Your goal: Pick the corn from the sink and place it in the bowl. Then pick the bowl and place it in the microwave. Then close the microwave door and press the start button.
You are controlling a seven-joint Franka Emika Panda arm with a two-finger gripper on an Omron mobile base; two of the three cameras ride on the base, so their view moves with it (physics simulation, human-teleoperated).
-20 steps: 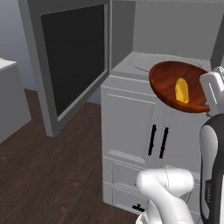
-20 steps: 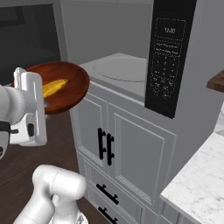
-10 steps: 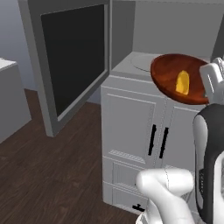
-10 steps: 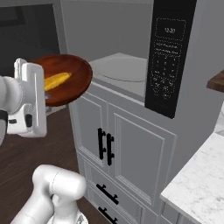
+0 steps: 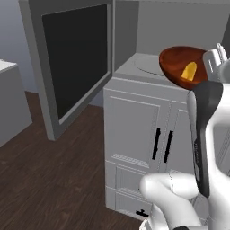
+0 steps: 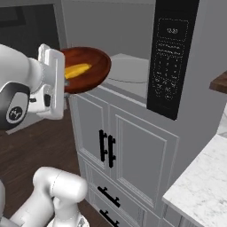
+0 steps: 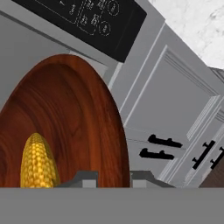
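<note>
The claw (image 7: 113, 178) has the wooden bowl (image 6: 86, 68) pinched by its rim, jaws narrow on the edge, and the corn (image 6: 77, 70) lies inside it, so the first step looks finished and we are into the delivery. In the hand view the cob (image 7: 38, 162) sits low in the dish just beside the gripped rim, its long axis running away from the claw toward the far wall of the bowl (image 7: 65, 122). Now the relation that matters: the microwave (image 6: 128, 75) stands open straight ahead of the bowl, beyond its far edge, with the round turntable plate (image 6: 126, 71) at about the bowl's height. From the left side the bowl (image 5: 182, 67) hangs over the front lip of the cavity, while the microwave door (image 5: 74, 58) is swung wide and well apart to the left. The way in looks clear, so I'd judge the next move a level push forward, keeping the dish flat so the corn (image 5: 188, 72) stays put.
</note>
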